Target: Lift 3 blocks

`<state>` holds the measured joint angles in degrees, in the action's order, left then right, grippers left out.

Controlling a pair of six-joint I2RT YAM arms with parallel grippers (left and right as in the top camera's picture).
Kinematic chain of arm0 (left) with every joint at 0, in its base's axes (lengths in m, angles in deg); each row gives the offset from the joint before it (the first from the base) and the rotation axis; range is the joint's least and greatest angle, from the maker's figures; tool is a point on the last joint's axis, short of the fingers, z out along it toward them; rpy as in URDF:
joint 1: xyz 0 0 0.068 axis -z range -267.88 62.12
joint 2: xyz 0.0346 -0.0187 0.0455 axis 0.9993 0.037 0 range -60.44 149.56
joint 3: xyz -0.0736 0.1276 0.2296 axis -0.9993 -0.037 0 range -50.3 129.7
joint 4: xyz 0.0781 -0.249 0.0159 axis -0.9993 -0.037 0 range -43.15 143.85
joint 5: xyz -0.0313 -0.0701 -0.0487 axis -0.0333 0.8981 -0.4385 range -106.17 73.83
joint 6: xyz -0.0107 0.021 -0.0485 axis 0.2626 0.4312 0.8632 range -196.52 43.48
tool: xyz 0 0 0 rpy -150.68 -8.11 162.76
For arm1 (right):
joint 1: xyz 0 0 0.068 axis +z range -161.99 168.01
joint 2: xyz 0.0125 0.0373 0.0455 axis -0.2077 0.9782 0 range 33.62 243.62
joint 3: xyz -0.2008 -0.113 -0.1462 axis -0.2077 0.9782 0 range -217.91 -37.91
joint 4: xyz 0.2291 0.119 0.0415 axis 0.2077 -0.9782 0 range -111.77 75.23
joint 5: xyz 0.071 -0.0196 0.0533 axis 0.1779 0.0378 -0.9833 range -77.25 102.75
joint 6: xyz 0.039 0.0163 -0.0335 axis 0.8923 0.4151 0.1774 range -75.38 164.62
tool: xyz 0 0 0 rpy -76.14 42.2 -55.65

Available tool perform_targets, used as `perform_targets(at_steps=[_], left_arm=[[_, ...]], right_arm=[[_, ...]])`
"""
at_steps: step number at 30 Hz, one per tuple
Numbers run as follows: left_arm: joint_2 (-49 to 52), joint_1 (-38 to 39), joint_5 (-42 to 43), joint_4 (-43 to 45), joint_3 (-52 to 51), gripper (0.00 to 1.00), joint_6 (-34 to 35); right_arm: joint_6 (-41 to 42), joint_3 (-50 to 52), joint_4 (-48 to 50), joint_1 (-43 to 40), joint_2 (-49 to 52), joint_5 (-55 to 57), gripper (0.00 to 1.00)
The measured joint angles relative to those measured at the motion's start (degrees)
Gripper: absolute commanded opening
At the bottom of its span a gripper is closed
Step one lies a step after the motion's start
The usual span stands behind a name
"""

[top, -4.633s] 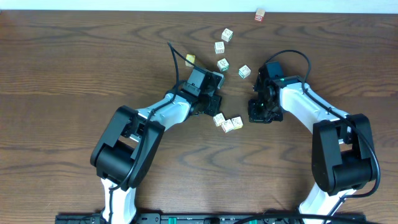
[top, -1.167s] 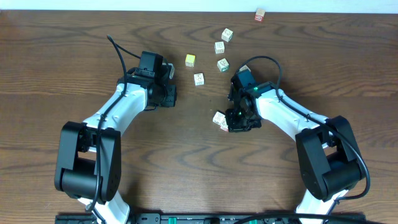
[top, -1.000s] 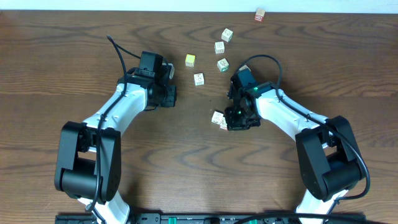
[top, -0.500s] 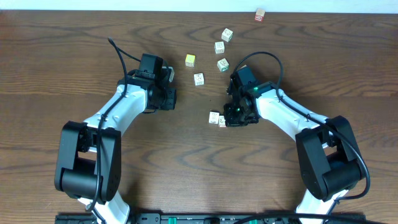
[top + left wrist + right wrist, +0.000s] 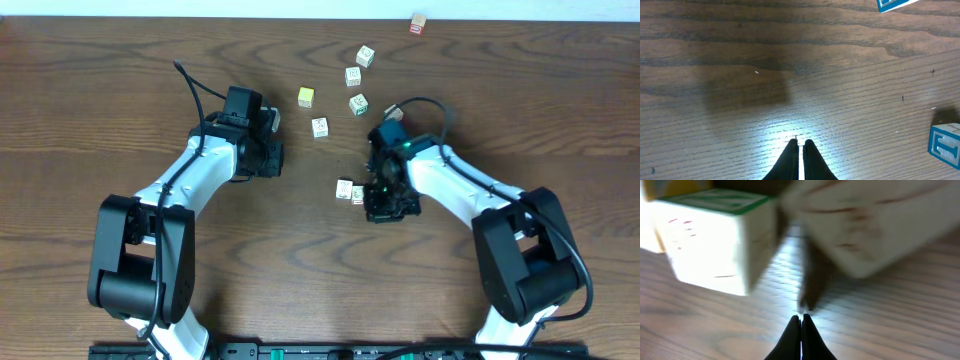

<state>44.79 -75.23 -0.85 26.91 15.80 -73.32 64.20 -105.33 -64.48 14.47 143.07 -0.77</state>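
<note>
1. Your left hand [image 5: 800,148] has its tips pressed together on nothing. It sits low over bare worktop [image 5: 120,80], well apart from the task's blocks. A blue-printed cube [image 5: 946,145] lies off to its side, untouched.
2. Further back, the yellow cube [image 5: 305,96] and a white cube [image 5: 319,127] rest on the worktop. Neither is part of your job.
3. Two of the blocks lie touching each other on the worktop: the outer block [image 5: 344,188] and the inner block [image 5: 357,195]. The inner block is just beside your right hand. From overhead you cannot pick out the third, which may be hidden under that hand.
4. Your right hand [image 5: 801,325] also has its tips together and carries nothing. Its own camera shows them aimed at the gap between a green-edged cube [image 5: 710,240] and a blurred cube [image 5: 865,230]. Both are too smeared to match to the overhead view.
5. Judged from this, no block is off the worktop, so all three lifts are left. The right hand is best placed, but it must spread its tips before it can take anything.
</note>
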Motion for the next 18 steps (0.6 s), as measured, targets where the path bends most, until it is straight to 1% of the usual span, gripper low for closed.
perform_targets(at_steps=[5, 18], left_arm=[[0.0, 0.0, 0.0, -0.02, 0.0, 0.08, 0.0], [0.0, 0.0, 0.0, -0.07, 0.0, 0.07, 0.0]], right_arm=[[0.33, 0.0, 2.71, 2.38, 0.0, -0.26, 0.01], [0.83, 0.0, 8.17, 2.4, 0.0, 0.02, 0.01]])
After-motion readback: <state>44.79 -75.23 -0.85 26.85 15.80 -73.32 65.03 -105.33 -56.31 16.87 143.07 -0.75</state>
